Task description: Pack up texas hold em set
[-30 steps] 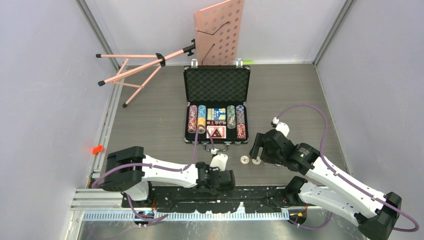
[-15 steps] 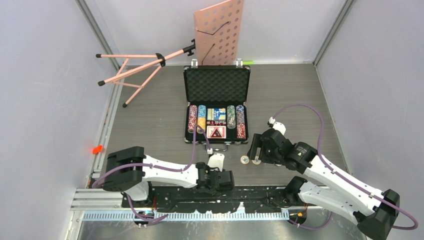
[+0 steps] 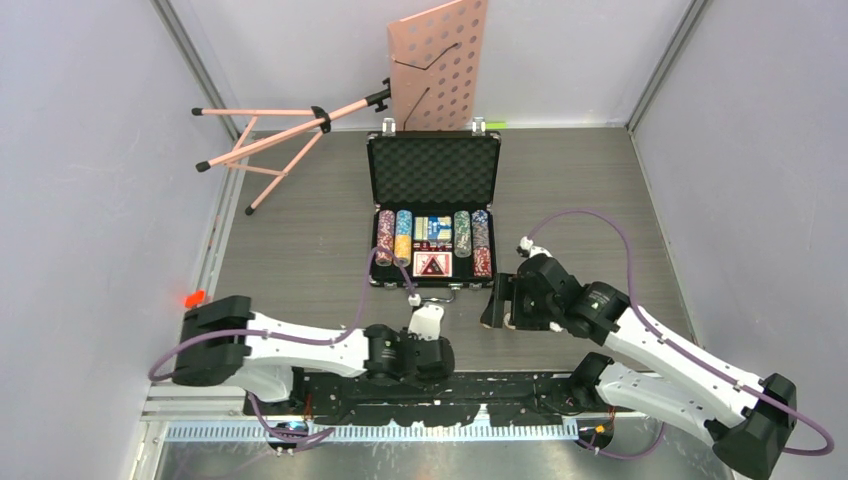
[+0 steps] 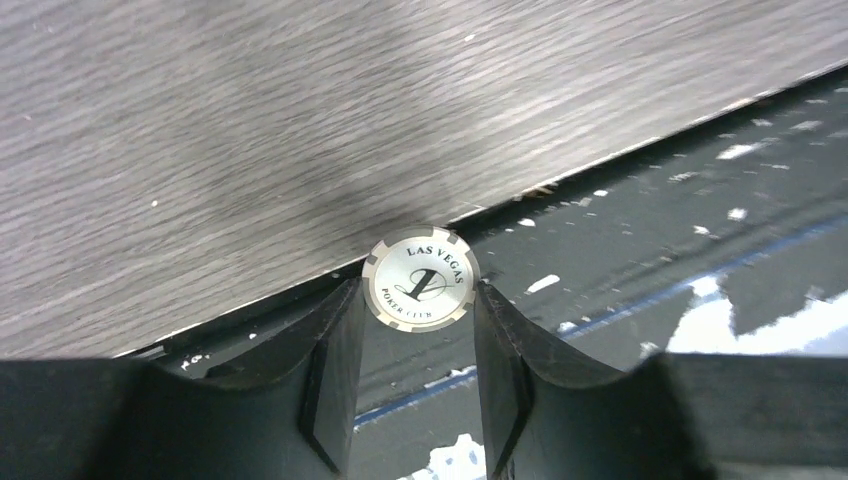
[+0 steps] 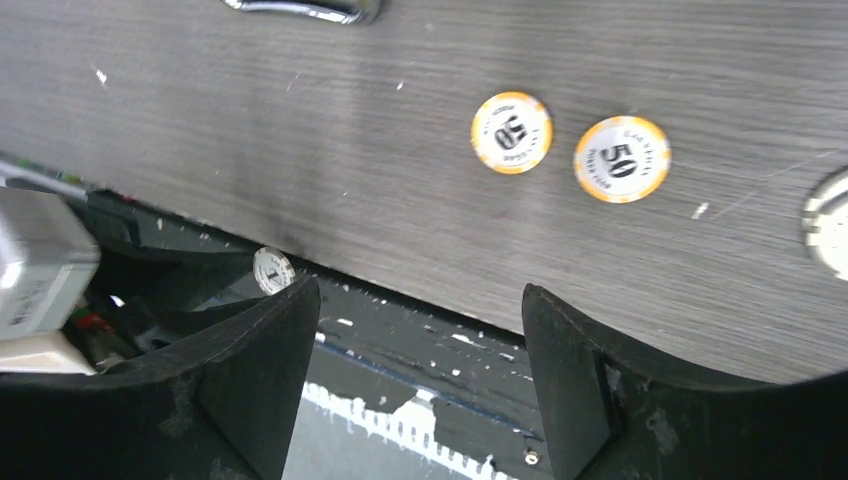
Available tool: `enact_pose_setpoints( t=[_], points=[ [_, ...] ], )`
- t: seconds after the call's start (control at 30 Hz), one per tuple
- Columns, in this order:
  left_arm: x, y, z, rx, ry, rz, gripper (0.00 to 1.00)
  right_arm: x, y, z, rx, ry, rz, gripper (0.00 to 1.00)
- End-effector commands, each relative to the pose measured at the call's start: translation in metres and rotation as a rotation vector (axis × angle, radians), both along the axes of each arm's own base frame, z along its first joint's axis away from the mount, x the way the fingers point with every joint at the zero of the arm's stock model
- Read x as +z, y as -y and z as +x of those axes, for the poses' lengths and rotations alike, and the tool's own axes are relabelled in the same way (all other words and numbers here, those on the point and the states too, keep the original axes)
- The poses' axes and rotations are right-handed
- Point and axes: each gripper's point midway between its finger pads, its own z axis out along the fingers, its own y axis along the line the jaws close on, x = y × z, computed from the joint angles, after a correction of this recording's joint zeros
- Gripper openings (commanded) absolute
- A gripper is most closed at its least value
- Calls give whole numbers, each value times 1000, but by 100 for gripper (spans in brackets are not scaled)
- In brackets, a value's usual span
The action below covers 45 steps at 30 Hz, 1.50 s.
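Left claw [image 4: 418,296] clenched on a white chip [image 4: 421,279] (marked 1); right claw [image 5: 418,295] released, two orange chips [image 5: 511,132] ahead of it.

The frame edge crops one pale chip [image 5: 830,222] right of my fingers [image 5: 570,380]. From above, my right arm [image 3: 600,315] hides the orange chips [image 5: 510,132].

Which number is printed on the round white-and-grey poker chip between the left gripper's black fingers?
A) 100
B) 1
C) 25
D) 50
B: the left wrist view shows the white-and-grey poker chip pinched by the left gripper, its face reading LAS VEGAS 1 POKER CLUB.
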Motion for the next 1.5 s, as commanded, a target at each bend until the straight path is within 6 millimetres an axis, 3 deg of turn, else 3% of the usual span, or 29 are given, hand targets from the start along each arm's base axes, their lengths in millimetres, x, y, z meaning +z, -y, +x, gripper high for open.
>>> enact_pose_setpoints(
  t=[0.0, 0.1, 0.27, 0.4, 0.47, 0.53, 0.6, 0.7, 0.77, 0.83, 1.0, 1.17, 1.33, 1.47],
  points=[
    [41, 20, 11, -107, 112, -183, 26, 29, -36, -4, 146, 1, 135, 77],
    [56, 16, 18, -161, 174, -225, 23, 32, -48, -6, 188, -30, 161, 70],
    [81, 16, 30, -291, 322, -322, 17, 46, -72, -16, 316, -84, 246, 47],
    [96, 24, 34, -444, 482, -428, 15, 63, -89, -21, 384, -82, 345, 42],
    [101, 18, 47, -412, 550, -413, 14, 64, -90, -20, 381, -94, 330, 45],
    [98, 12, 54, -383, 520, -365, 15, 54, -77, -11, 319, -97, 231, 46],
    [92, 13, 54, -375, 464, -329, 35, 42, -57, -4, 233, -89, 117, 48],
    [78, 18, 51, -354, 388, -260, 59, 23, -10, 10, 7, -65, -81, 65],
    [69, 24, 49, -338, 353, -245, 67, 15, 18, 11, -125, -66, -169, 78],
    [63, 34, 47, -344, 332, -254, 71, 10, 41, 6, -239, -85, -233, 82],
    [55, 67, 31, -426, 263, -346, 76, -7, 87, -7, -492, -107, -338, 81],
    [61, 115, 8, -532, 247, -416, 77, -13, 85, -4, -581, -86, -240, 77],
    [53, 152, -7, -587, 238, -332, 69, 26, 131, 7, -798, 94, -248, 71],
    [46, 174, -11, -605, 237, -370, 60, 63, 150, 10, -849, 227, -156, 69]
  ],
)
